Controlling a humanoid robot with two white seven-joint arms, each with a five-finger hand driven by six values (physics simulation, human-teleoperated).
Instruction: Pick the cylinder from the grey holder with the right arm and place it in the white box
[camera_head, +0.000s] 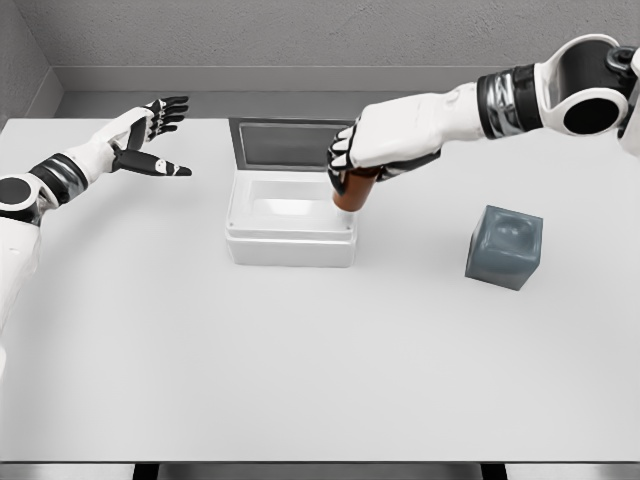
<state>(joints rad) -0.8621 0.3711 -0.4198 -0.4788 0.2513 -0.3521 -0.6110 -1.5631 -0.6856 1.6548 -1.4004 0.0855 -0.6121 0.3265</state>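
Pale grey table (300, 380), grey walls (300, 30)

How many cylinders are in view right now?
1. The brown cylinder is gripped in the right hand, over the right edge of the white box. Nothing shows in the grey holder.

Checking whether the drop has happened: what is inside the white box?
The white box looks empty inside. The right robot hand holds the cylinder at its right rim, covering that corner.
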